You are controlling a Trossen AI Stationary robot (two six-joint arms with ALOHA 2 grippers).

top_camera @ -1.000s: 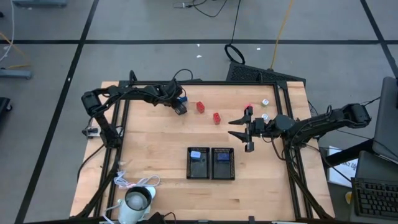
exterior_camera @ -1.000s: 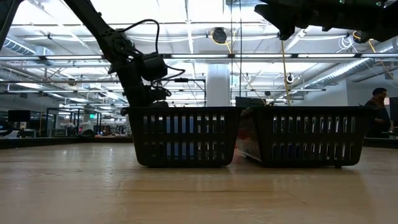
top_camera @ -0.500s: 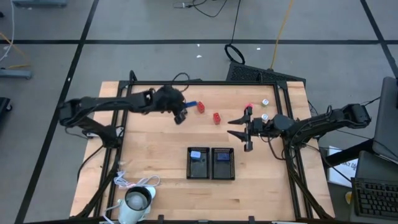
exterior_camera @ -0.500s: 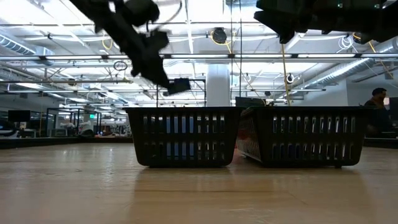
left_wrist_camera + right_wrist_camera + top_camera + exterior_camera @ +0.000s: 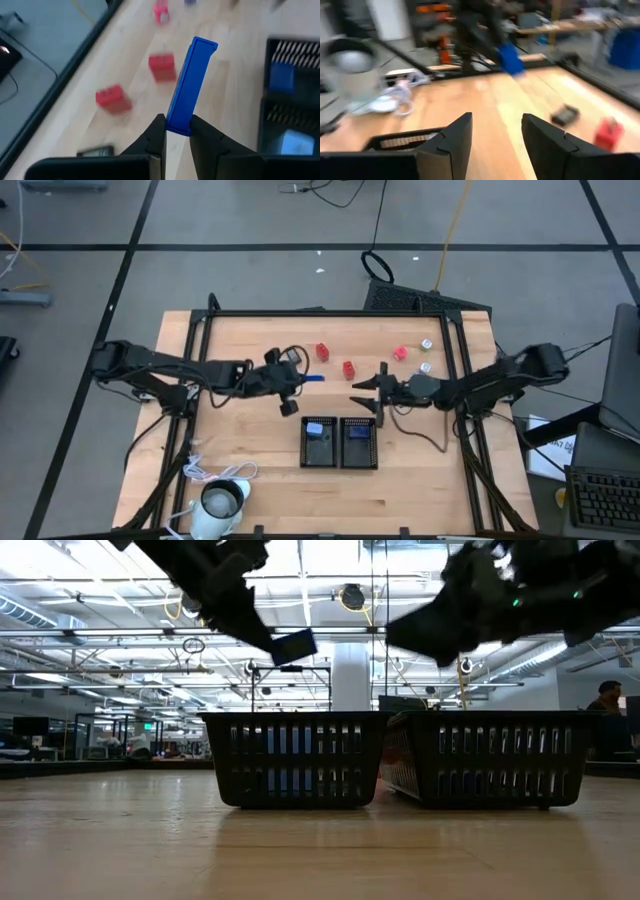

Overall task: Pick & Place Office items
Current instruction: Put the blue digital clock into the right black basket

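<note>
My left gripper (image 5: 297, 383) hangs over the table's middle, just beyond the two black trays (image 5: 340, 456), shut on a long dark blue block (image 5: 192, 82) that is also in the low view (image 5: 293, 645). My right gripper (image 5: 369, 399) stands open in the air to the right of it, above the right tray's far end, with nothing between its fingers (image 5: 496, 135). Three red blocks (image 5: 323, 351) (image 5: 348, 369) (image 5: 400, 352) and two silvery-white bits (image 5: 426, 343) (image 5: 424, 367) lie on the wood at the far side. A light blue block (image 5: 315, 428) lies in the left tray and a dark blue one (image 5: 357, 433) in the right tray. My left gripper pinches the blue block's end nearest the wrist (image 5: 178, 125) between its two fingers, one finger (image 5: 156, 134) on each long side. The block runs on along the fingers and sticks out well past their tips. It is lifted clear of the table, above the trays' rims.
A white cup-like thing with a cord (image 5: 222, 500) stands at the near left corner. The black frame rails (image 5: 198, 380) run along the table's left, far and right sides. Bare wood lies left of the trays and in front of them.
My left gripper has risen from the table's far left part and swung toward the trays, carrying the blue block up clear of the wood, and has rolled on the way. My right gripper has sunk and moved a little toward the table's left, still open.
</note>
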